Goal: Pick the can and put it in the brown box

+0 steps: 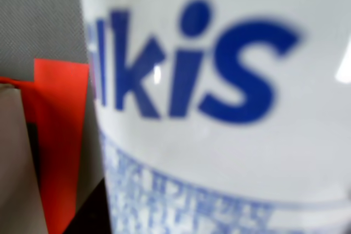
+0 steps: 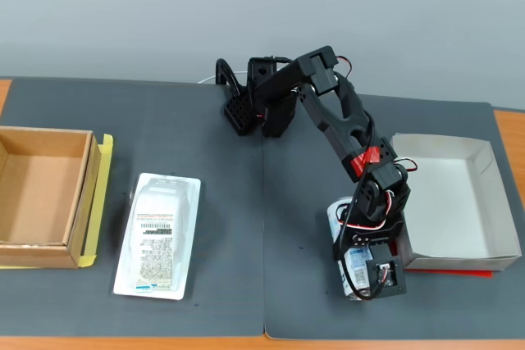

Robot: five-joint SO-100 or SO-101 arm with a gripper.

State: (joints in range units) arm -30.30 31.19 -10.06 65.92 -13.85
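The can (image 1: 219, 108) fills nearly the whole wrist view, white with large blurred blue letters and a band of small light-blue print below. In the fixed view the can (image 2: 338, 217) lies on the dark mat right of centre, just left of the white box, and the arm's head covers most of it. My gripper (image 2: 366, 275) is down over the can. Its jaws are closed on the can, still partly open around it. The brown box (image 2: 79, 202) sits at the far left of the table with nothing in it.
A white box (image 2: 451, 194) on a red sheet (image 2: 459, 271) stands right beside the can; the red sheet (image 1: 55, 135) also shows left in the wrist view. A flat white wrapped packet (image 2: 160, 235) lies between the can and the brown box. The arm's base (image 2: 267, 108) is at the back.
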